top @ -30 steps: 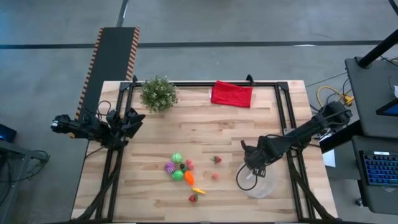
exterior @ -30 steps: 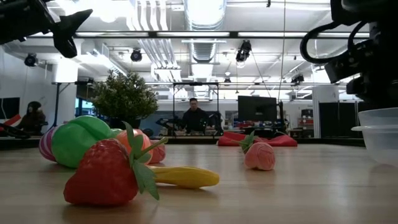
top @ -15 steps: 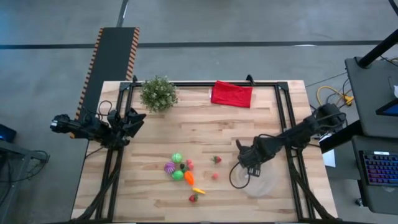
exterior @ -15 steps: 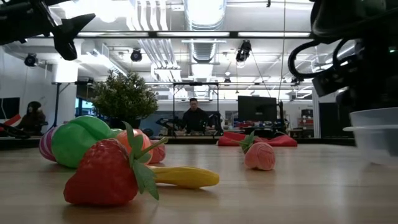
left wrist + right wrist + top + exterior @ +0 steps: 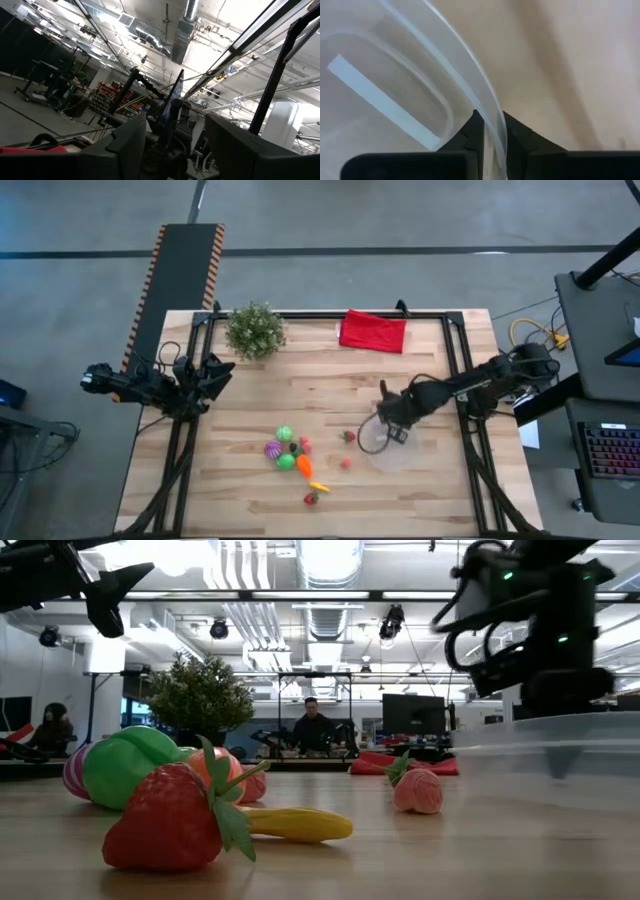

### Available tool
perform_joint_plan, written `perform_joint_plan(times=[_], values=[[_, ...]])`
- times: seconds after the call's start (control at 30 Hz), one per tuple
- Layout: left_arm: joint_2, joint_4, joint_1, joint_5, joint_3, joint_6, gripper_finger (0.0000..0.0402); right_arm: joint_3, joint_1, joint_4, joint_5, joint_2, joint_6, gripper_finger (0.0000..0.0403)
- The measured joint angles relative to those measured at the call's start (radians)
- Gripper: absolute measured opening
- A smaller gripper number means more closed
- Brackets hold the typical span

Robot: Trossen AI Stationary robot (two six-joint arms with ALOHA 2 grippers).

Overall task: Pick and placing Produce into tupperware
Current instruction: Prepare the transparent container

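The clear round tupperware (image 5: 385,448) is at the table's right of centre, with my right gripper (image 5: 392,425) shut on its rim; in the low view the tupperware (image 5: 545,750) looms pale at the right. The produce lies in a loose cluster left of it: a green piece (image 5: 284,434), a purple piece (image 5: 272,448), an orange one (image 5: 303,467), a yellow one (image 5: 318,486) and a strawberry (image 5: 348,436) close to the container. My left gripper (image 5: 222,370) waits open at the table's left edge, well above the table and holding nothing. My right gripper pinches the tupperware's rim and wall (image 5: 492,117) between its two fingers, one finger (image 5: 475,132) inside the container and the other outside. The fingers come from above, slanting in from the table's right. Whether the base rests on the table I cannot tell.
A bushy potted plant (image 5: 254,330) and a red folded cloth (image 5: 373,330) stand along the far edge. Black frame rails (image 5: 450,360) run along the table's sides. A pink piece (image 5: 345,463) and a red piece (image 5: 311,498) lie near the front.
My right gripper has moved toward the table's left and somewhat toward the far edge, and the tupperware has come along with it from near the front right to just right of the strawberry.
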Motion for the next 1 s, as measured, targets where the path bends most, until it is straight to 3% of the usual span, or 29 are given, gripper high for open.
perform_joint_plan(times=[0.37,0.57,0.77,1.0], values=[[-0.001,0.001,0.000,0.000,0.000,-0.001,0.0192,0.000,-0.327,-0.001,0.093,0.000,-0.143,0.0044],[0.000,0.000,0.000,0.000,0.000,-0.001,0.0192,0.040,-0.506,0.111,0.093,0.012,-0.226,0.0047],[0.000,0.001,0.000,0.000,0.000,0.000,0.0192,0.200,-0.533,0.147,0.049,0.125,-0.330,0.0046],[0.000,0.002,0.000,0.000,0.000,-0.030,0.0192,0.382,-0.531,0.123,-0.053,0.332,-0.313,0.0047]])
